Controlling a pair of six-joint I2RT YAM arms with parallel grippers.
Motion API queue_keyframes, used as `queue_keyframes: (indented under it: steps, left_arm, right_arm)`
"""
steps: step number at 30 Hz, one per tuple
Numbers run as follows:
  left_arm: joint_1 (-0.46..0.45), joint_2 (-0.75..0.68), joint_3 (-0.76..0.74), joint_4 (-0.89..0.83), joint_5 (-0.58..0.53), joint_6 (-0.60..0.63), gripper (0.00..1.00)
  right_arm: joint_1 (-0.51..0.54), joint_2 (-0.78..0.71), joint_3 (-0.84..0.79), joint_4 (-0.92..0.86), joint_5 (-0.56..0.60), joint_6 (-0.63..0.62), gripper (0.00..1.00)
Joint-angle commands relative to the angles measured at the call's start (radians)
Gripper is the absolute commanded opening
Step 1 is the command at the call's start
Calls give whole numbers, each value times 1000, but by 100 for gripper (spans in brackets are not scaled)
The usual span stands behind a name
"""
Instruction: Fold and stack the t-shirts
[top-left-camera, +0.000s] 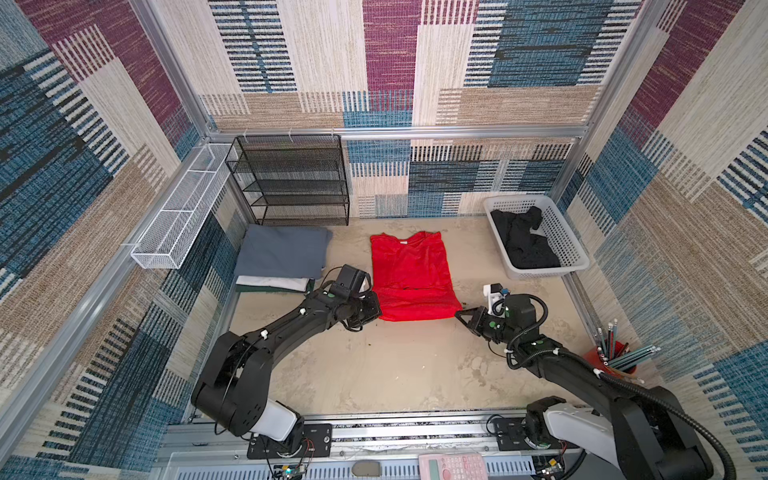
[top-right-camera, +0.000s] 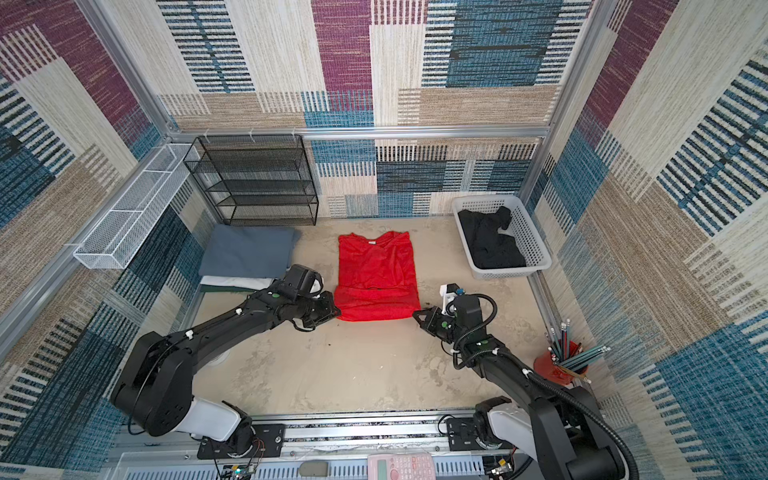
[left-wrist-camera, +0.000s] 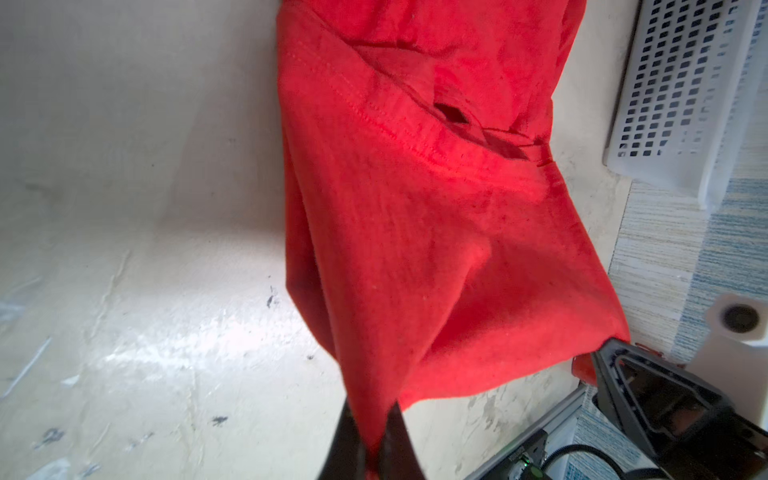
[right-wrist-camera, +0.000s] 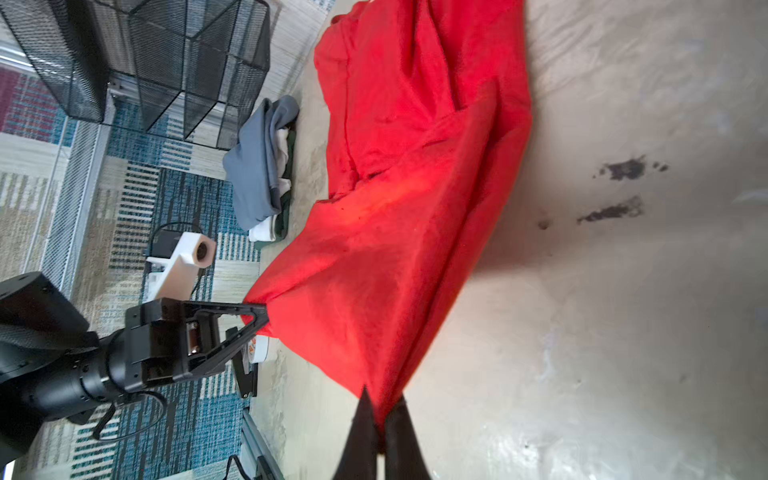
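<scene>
Mostly hidden beneath grey t-shirt (top-left-camera: 282, 249): white t-shirt (top-left-camera: 274, 283), dark green t-shirt (right-wrist-camera: 283, 218).

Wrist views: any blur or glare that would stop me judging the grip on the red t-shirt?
Left wrist view: left fingers out of focus at the frame edge, red t-shirt slightly soft, glare streak on the table. Right wrist view: right fingers equally blurred, bright hot patch on the cloth.

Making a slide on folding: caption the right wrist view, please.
Right claw and left claw each pinch a near corner of the red t-shirt, that end raised off the table.
</scene>
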Motion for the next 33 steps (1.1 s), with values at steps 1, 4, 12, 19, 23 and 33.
queue_keyframes:
  steps: [1, 4, 12, 19, 23, 33]
  left_arm:
    - [-13, -57, -60, 21, -11, -22, 0]
    - [-31, -132, -115, 22, -29, -45, 0]
    - [-88, -313, -194, -31, -108, -75, 0]
    - [-113, -368, -227, -28, -107, -94, 0]
    - [-136, -390, -218, -37, -108, -103, 0]
    - [-232, -551, -215, -118, -214, -171, 0]
  right_arm:
    - [39, -65, -13, -39, 46, 41, 0]
    - [97, -137, -32, -65, 77, 80, 0]
    - [183, -314, -47, -188, 160, 143, 0]
    - [267, -367, -61, -199, 200, 196, 0]
    - [323, -371, -48, -207, 232, 215, 0]
    - [420, -424, -14, -257, 309, 253, 0]
